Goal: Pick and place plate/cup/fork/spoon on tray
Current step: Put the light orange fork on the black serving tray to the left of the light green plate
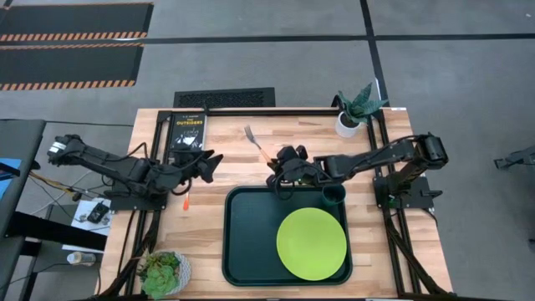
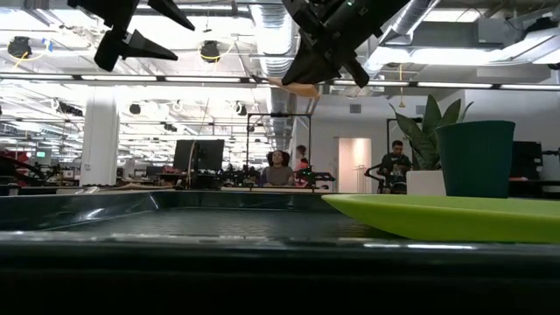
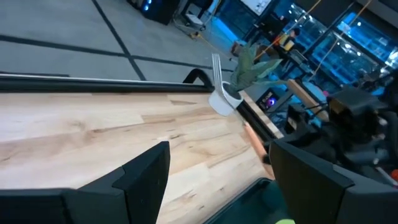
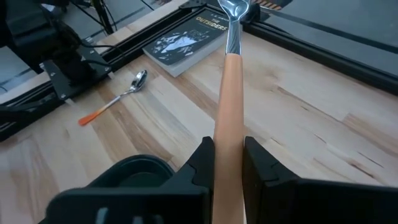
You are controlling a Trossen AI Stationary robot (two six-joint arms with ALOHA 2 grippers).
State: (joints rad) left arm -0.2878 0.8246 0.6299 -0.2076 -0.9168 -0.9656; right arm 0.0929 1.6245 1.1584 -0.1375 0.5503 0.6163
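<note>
**A:** Where is the right end effector?

**B:** Raised above the wooden surface, at the far edge of the tray. Its fingers are clamped on the yellow-orange handle of the fork. From the right wrist view the handle runs straight out between the two pads, tines at the far end. From above, the tines point away toward the far side of the surface.

**A:** And the left one?

**B:** The left end effector hovers over the surface near the black book, fingers spread apart and holding nothing. The low view shows it up in the air as well.

**A:** What sits on the tray?

**B:** The lime-green plate lies flat in the near right part of it. The dark teal cup stands upright at the far right corner, just beside the plate's edge.

**A:** The spoon?

**B:** The spoon lies on the bare wood, off the tray, on the left arm's side, near the book. Its bowl points toward the book, and the red-orange handle points away from it.

**A:** Anything else on the surface?

**B:** A white pot with a plant at the far right corner, and a second plant at the near left corner.
</note>
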